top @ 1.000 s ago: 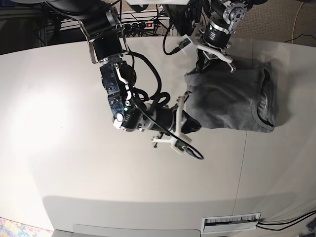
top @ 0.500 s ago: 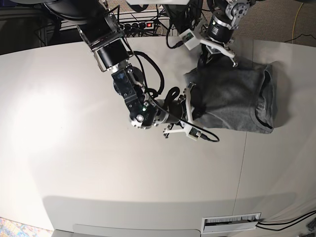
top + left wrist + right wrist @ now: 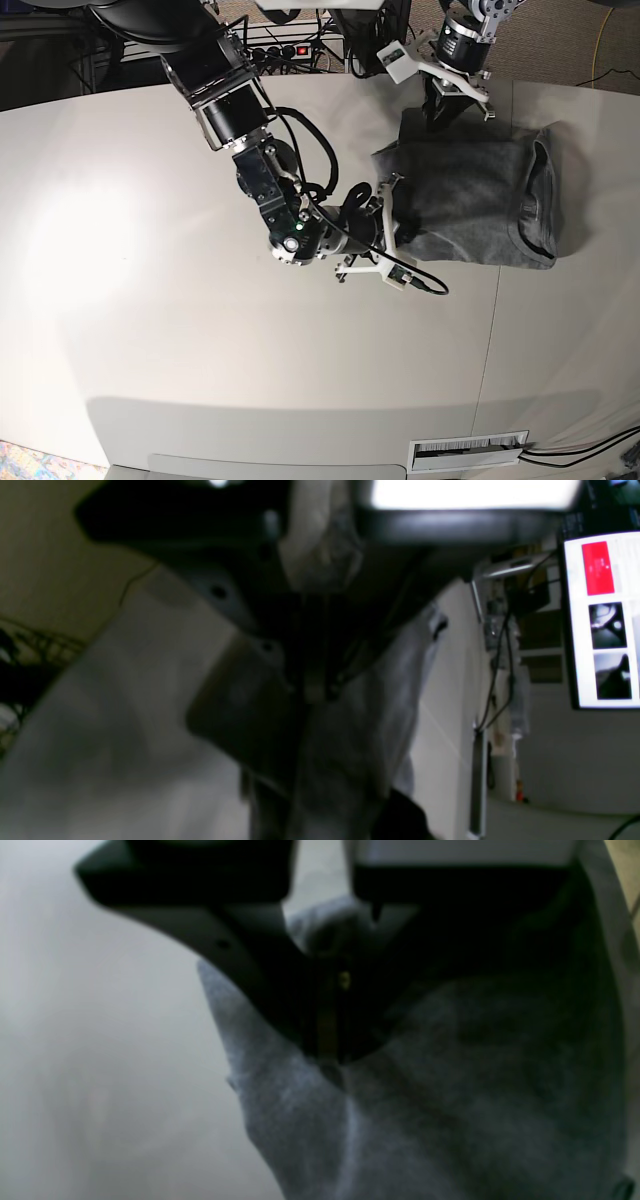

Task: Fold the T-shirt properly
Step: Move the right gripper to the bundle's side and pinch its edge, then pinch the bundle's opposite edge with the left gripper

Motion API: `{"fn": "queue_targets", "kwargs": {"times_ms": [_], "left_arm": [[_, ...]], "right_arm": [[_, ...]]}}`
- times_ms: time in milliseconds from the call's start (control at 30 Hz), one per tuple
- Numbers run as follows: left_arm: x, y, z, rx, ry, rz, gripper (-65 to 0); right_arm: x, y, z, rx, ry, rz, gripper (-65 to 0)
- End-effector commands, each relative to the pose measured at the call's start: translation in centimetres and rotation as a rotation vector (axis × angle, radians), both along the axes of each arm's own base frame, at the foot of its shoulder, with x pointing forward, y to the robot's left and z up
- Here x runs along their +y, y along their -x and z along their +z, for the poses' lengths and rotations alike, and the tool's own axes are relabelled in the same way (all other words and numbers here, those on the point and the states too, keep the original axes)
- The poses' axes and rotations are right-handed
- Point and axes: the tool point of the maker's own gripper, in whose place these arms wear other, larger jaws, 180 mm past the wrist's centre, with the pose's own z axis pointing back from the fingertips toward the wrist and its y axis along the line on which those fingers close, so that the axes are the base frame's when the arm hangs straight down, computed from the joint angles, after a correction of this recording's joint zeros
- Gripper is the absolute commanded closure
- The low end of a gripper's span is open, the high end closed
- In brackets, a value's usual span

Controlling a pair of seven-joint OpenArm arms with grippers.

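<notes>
Both hands carried the T-shirt's free edge toward its neckline.

Nearest the camera, the right hand (image 3: pixel 398 232) was clenched on the lower corner of the grey T-shirt (image 3: pixel 470 205), having moved in over the cloth since a second earlier. Beyond it, the left hand (image 3: pixel 445 108) pinched the far corner, lifted higher than before. The shirt lay partly folded on the pale surface (image 3: pixel 150 300), neckline farthest from the right hand; the fold looked underway, not finished.

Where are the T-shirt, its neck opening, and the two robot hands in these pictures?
T-shirt (image 3: pixel 465 205), base view, middle of grey fabric.
Neck opening (image 3: pixel 532 208), base view, ribbed collar.
Left hand (image 3: pixel 440 112), base view, fingertips at cloth.
Right hand (image 3: pixel 398 235), base view, fingertips at cloth.
</notes>
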Motion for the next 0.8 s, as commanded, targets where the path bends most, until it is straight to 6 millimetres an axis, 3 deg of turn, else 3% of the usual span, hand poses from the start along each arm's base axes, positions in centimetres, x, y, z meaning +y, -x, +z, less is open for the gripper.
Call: {"fn": "queue_targets", "kwargs": {"times_ms": [0,133,467,767], "left_arm": [[-0.6,-0.4,1.3,-0.043,0.035,-0.006,-2.6],[-1.5,-0.5,1.5,-0.047,0.067,0.000,-18.6],[-2.8,-0.6,2.2,-0.073,0.112,-0.020,-19.4],[-3.3,-2.6,2.9,-0.088,0.177,0.007,-19.4]], "right_arm": [[1.0,-1.0,2.0,-0.044,-0.047,0.003,0.0],[1.0,-1.1,2.0,-0.045,-0.045,0.004,0.0],[1.3,-0.7,2.2,-0.016,-0.072,0.006,0.0],[1.5,-0.2,2.2,0.022,-0.082,0.012,0.0]]}}
